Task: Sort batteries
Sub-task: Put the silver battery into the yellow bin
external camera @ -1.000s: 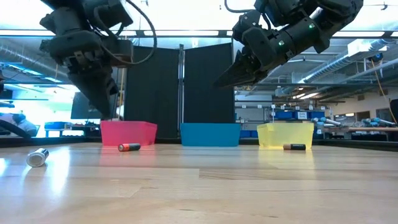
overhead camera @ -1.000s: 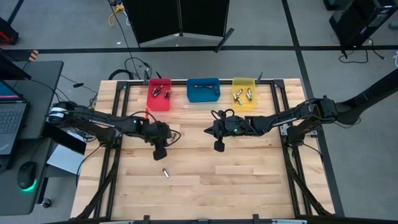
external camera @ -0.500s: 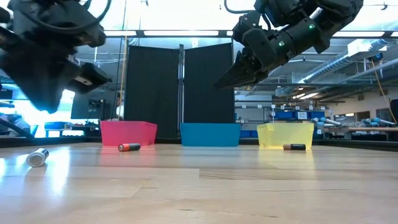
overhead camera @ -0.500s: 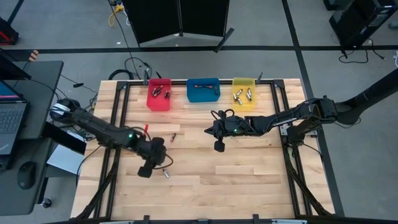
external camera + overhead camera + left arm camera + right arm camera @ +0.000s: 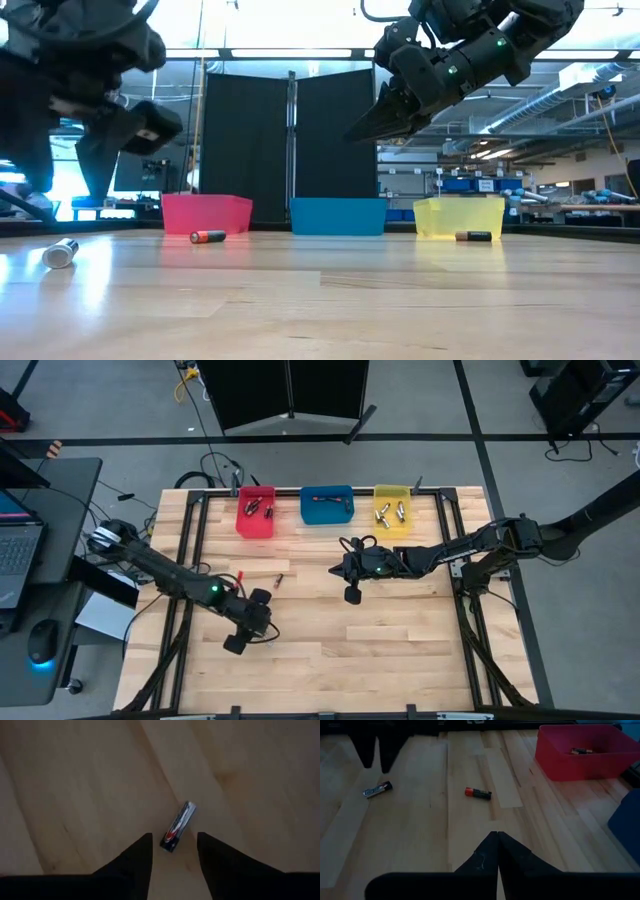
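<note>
**Left gripper open over a loose battery; right gripper closed at table centre**

The left gripper (image 5: pixel 173 857) hangs above the near-left part of the wooden table (image 5: pixel 380 640). Its two dark fingers (image 5: pixel 137 865) stand apart. A silver battery (image 5: pixel 178 826) with a dark and red end lies flat on the wood just beyond the fingertips, its near end in line with the gap between them. The fingers do not touch it. In the high view the gripper (image 5: pixel 236 644) covers this cell.

In the right wrist view the same silver battery (image 5: pixel 377 789) lies just beside the left gripper's lowered fingers (image 5: pixel 370 747).

The right gripper (image 5: pixel 497 840) is held above the middle of the table, fingers pressed together, holding nothing. It is well apart from every loose cell.

An orange-and-black battery (image 5: pixel 478 793) lies on the table between the two grippers, near the red bin (image 5: pixel 254 523). A further battery (image 5: pixel 473 237) lies in front of the yellow bin (image 5: pixel 459 216).

At the far edge stand the red bin, the blue bin (image 5: pixel 326 508) and the yellow bin in a row. Sorted batteries (image 5: pixel 254 509) lie in the red bin, and others (image 5: pixel 390 512) in the yellow bin.
</note>
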